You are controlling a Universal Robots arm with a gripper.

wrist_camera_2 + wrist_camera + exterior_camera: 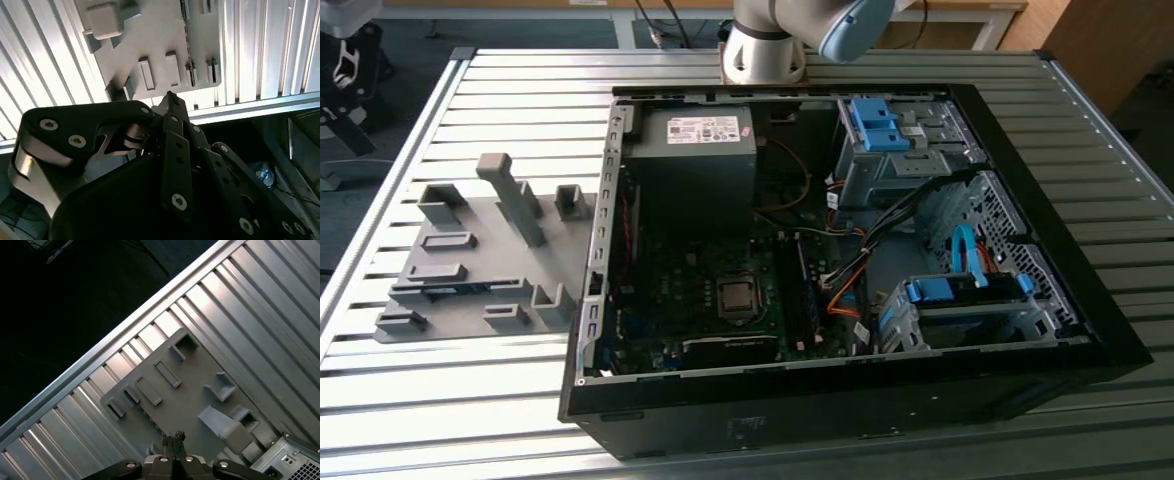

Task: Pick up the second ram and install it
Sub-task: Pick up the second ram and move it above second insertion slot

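Note:
The second ram shows as a thin dark strip standing on edge in a slot of the grey holder plate [520,255]. I see it in the exterior view [454,291] and in both wrist views [185,35] [146,414]. My gripper [174,436] hangs well above that plate, fingers pressed together with nothing between them. In the second wrist view the gripper [170,96] points towards the plate's near edge, a short way from the strip. It touches nothing.
The open black computer case [854,400] lies on the slatted metal table [480,390], to the exterior view's right of the plate. Inside are the motherboard [720,300], a power supply [700,150] and blue drive brackets [874,125]. Grey blocks [507,190] rise from the plate.

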